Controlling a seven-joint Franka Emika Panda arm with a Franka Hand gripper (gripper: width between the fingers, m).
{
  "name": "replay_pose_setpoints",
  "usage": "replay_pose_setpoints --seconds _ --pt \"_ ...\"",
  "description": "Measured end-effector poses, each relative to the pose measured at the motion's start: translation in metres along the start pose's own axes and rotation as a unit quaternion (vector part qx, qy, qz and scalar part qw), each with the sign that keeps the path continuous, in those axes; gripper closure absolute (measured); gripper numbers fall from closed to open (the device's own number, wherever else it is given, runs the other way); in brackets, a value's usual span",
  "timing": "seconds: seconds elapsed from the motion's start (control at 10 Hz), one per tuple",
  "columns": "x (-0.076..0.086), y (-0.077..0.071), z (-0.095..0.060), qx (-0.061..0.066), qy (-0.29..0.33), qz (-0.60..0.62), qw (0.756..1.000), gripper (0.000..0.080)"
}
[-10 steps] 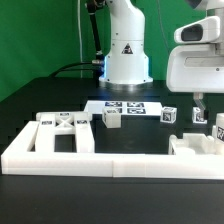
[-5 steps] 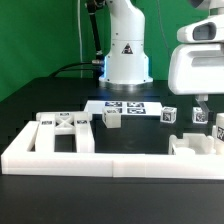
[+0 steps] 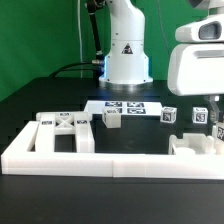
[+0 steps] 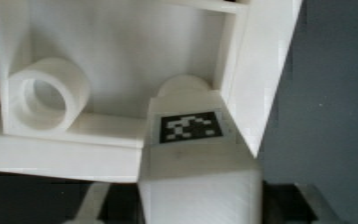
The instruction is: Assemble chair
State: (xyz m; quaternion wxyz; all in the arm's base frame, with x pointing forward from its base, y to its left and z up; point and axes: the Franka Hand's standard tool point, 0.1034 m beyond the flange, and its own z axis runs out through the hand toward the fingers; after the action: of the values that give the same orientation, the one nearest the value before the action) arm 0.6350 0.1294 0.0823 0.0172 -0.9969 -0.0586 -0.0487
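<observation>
The gripper [image 3: 204, 106] hangs low at the ext. view's right, under a big white camera box [image 3: 197, 60]. Its jaws are closing on a chair leg [image 3: 203, 116], one jaw on each side. In the wrist view the leg fills the middle. It is long & blocky, w/ a black-and-white tag [image 4: 194, 125] on its face.

Right behind the leg is a white chair part [image 4: 247, 60] w/ flat walls & a round ring [image 4: 43, 95] on one side. Can't tell if the leg touches it.

A small tagged block [image 3: 170, 116] stands on the dark table [image 3: 40, 100], near the gripper, toward the ext. view's left. Next comes another, then the marker board [image 3: 125, 106], lying flat. A third block [image 3: 112, 118] stands just in front of the board.

Farther to the ext. view's left lies the ladder frame [image 3: 65, 132], flat on the table, w/ tags along its top bar.

A long low white rail [image 3: 110, 160] runs across the front & turns back at the left end. The ladder frame lies just inside that corner.

At the back is the robot base [image 3: 127, 50], white, w/ a green wall [image 3: 40, 30] behind it.
</observation>
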Motion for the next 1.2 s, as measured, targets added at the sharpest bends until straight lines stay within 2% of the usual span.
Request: replay_pose_setpoints --seconds 0.2,0.3,0.5,0.7,1.1,1.2 --pt "-0.0001 0.0000 0.0001 0.000 0.000 0.019 1.000 0.0512" --pt "-0.0004 0.0008 0.0006 0.004 0.001 0.097 0.995 0.0512" --pt "-0.0007 0.0022 0.0009 0.005 0.000 0.256 0.967 0.0512" --pt "-0.0010 0.0023 0.0017 0.006 -0.002 0.397 0.918 0.0512" --pt "-0.0005 0.0019 0.0017 0.011 -0.008 0.623 0.782 0.0511" --pt "-0.0003 0.0028 0.0016 0.012 -0.009 0.640 0.768 0.0511"
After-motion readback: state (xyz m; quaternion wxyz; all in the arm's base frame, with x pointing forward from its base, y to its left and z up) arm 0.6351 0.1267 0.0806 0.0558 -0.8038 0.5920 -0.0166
